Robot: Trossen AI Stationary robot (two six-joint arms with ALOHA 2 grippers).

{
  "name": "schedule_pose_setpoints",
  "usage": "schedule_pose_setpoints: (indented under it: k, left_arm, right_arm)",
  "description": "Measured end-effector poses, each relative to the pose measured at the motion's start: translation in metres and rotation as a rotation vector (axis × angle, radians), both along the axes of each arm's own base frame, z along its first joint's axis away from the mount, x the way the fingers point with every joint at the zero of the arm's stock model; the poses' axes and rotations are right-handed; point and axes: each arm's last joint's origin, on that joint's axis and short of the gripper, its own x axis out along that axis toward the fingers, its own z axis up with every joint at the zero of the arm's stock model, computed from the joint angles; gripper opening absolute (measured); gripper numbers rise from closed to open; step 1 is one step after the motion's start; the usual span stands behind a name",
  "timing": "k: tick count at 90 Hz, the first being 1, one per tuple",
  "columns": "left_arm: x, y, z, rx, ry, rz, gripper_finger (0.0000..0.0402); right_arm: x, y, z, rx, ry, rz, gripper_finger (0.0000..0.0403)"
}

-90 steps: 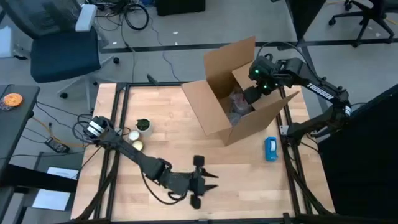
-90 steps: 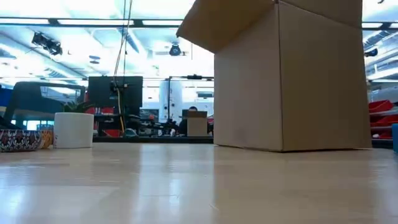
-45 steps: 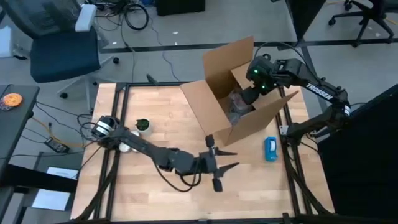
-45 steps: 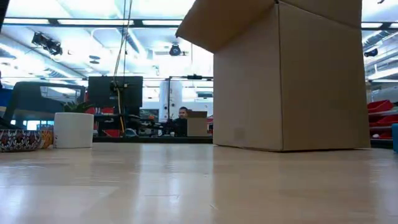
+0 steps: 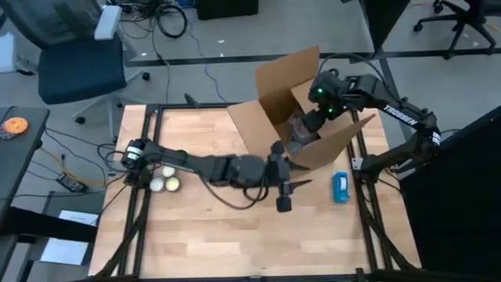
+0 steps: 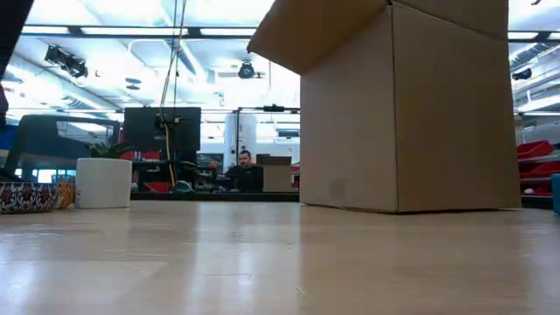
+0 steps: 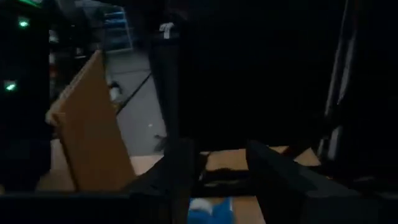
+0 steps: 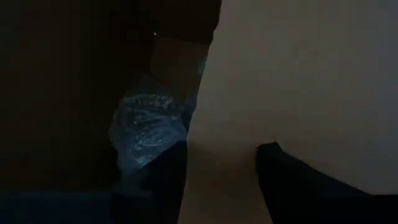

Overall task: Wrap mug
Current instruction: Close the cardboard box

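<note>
A bubble-wrapped bundle (image 5: 299,130), presumably the mug, sits inside the open cardboard box (image 5: 266,133) at the table's (image 5: 203,235) far right; the mug itself cannot be made out under the crinkled clear film (image 8: 149,127). The right gripper (image 5: 311,119) reaches down into the box, its fingers (image 8: 283,180) apart just beside the wrap. The left gripper (image 5: 283,182) hangs over the table just in front of the box, fingers spread and holding nothing. A blue object (image 5: 340,186) lies near the box's right. A white pot (image 6: 103,182) and a patterned dish (image 6: 24,196) stand at the table's left, and three small round tins lie on that side.
</note>
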Motion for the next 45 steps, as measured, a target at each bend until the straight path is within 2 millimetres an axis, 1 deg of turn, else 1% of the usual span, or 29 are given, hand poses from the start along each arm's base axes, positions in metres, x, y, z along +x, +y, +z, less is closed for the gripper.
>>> schedule_pose_setpoints:
  k: [10,15,19,25,45]
  left_arm:
    - [0.007,0.017,-0.002,0.032,-0.018,0.04,0.0131]
    - [0.014,0.027,-0.011,0.05,0.004,0.066,0.0131]
    - [0.016,0.035,-0.015,0.054,0.025,0.092,0.0131]
    - [0.021,0.044,-0.022,0.054,0.051,0.114,0.0131]
    - [0.021,0.06,-0.019,0.05,0.029,0.178,0.0131]
  right_arm:
    - [0.003,0.0,-0.01,0.006,0.02,0.006,0.016]
    - [0.006,0.0,-0.013,-0.013,0.018,0.019,0.016]
    - [0.008,0.0,-0.014,-0.035,0.022,0.023,0.016]
    - [0.008,0.002,-0.011,-0.073,0.03,0.023,0.0159]
    - [0.008,0.007,0.003,-0.114,-0.002,0.043,0.0145]
